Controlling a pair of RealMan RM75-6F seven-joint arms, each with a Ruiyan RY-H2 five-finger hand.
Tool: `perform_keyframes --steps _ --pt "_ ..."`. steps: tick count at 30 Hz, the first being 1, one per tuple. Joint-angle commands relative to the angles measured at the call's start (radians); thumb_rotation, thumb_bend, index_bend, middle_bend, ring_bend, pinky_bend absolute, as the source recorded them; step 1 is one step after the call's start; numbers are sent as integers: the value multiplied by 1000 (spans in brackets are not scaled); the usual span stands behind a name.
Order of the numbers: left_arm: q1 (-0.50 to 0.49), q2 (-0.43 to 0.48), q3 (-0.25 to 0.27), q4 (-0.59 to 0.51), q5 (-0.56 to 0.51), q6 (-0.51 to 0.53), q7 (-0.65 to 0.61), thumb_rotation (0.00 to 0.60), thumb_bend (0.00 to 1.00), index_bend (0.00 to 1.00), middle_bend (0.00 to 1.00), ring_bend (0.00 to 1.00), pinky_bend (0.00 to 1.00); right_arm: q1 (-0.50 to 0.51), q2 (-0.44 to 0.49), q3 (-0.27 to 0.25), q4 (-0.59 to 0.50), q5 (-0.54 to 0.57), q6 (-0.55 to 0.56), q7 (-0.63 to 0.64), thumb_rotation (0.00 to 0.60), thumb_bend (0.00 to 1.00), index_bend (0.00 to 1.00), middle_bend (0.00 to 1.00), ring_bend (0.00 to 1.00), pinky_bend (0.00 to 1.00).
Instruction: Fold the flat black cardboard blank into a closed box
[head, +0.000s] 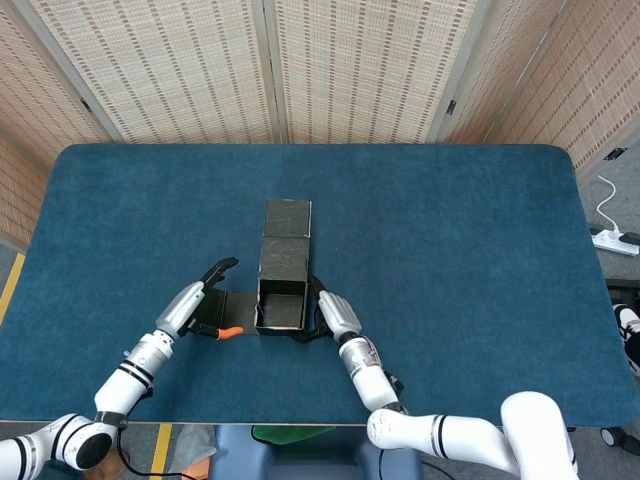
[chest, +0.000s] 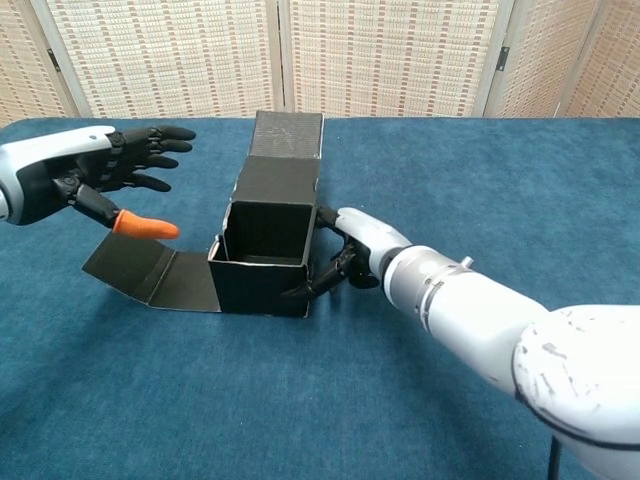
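The black cardboard box (head: 283, 290) (chest: 270, 245) stands half formed on the blue table, its top open. One flap (chest: 150, 272) lies flat to its left and the lid panel (chest: 289, 132) stretches out behind it. My left hand (head: 202, 305) (chest: 105, 175) hovers over the flat left flap with fingers spread and an orange fingertip (chest: 143, 226) pointing at the box; it holds nothing. My right hand (head: 330, 315) (chest: 352, 250) sits against the box's right wall, fingers touching its lower front corner, gripping nothing.
The blue table (head: 450, 260) runs wide to the right and behind the box. Woven screens (head: 340, 70) stand past the far edge. A white power strip (head: 615, 240) lies on the floor off the table's right side.
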Motion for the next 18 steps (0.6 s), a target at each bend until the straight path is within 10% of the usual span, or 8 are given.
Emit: perform_keyframes --steps 1,9,14,18 --pt "2 3 2 1 5 1 -6 600 190 0 0 0 131 6 -67 19 84 -56 24 36 600 17 54 200 710 1000" --pt "47 -6 -7 6 21 117 25 600 191 78 47 79 323 24 -133 83 219 -158 39 124 600 207 466 577 772 1000" --pt "80 -7 9 5 114 228 40 600 198 458 449 648 769 14 -76 164 158 -164 -1 210 600 217 520 620 774 1000" --pt "62 47 78 -26 263 213 -46 600 230 571 578 810 866 5 -7 223 64 -152 -39 254 600 218 522 620 774 1000"
